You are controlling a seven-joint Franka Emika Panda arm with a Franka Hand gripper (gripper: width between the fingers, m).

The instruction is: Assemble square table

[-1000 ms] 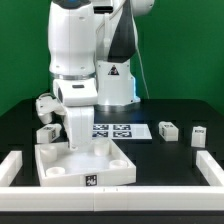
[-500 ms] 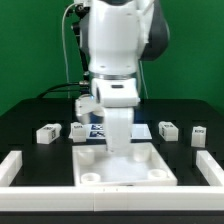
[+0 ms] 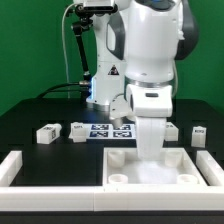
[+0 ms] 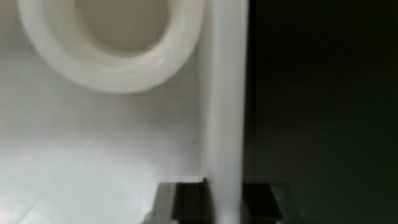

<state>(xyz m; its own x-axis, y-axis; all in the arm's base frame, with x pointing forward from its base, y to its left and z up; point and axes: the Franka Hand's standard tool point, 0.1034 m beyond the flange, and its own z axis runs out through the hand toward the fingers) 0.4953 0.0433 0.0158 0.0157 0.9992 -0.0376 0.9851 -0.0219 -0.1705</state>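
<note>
Tabletop [image 3: 186, 166] on black table [image 3: 30, 146] — green backdrop [image 3: 30, 50]

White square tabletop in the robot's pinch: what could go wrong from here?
The gripper is shut on just the thin raised rim of the white plastic square tabletop, so the part could twist or slip free. The tabletop also lies near the long white fence bar on the exterior view's right; pushing it that way may jam it.

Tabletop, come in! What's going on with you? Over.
Pincer shut on tabletop rim. Tabletop flat, sockets empty. Four legs in sight, loose behind it. Over.
</note>
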